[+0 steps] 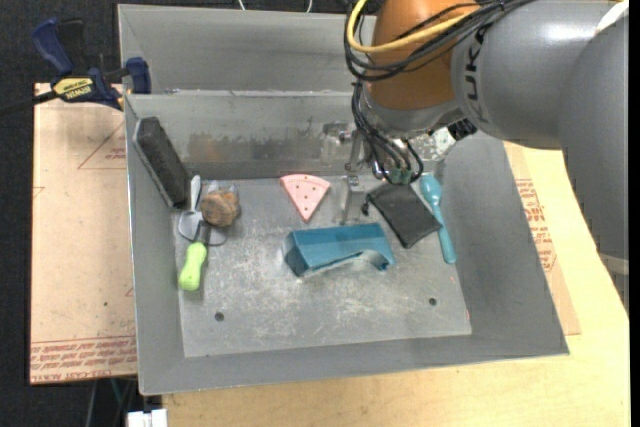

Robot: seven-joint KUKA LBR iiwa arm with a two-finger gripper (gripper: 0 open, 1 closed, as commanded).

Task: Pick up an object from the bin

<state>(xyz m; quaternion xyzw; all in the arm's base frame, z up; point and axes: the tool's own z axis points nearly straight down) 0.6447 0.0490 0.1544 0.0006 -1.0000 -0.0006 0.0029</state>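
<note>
My gripper (pixel 352 199) hangs low over the middle of the bin, under the arm's orange cover. It stands between a pink wedge (pixel 306 195) on its left and a flat black block (pixel 405 215) on its right. Just below it lies a teal box-like piece (pixel 337 248) on its side. A slim teal stick (pixel 437 220) lies beside the black block, further right. I see nothing held in the gripper.
At the left wall a long black bar (pixel 162 162) leans along the bin. Near it lie a brown rock-like lump (pixel 221 207) and a small tool with a green handle (pixel 192 260). The arm and its cables cover the bin's back right.
</note>
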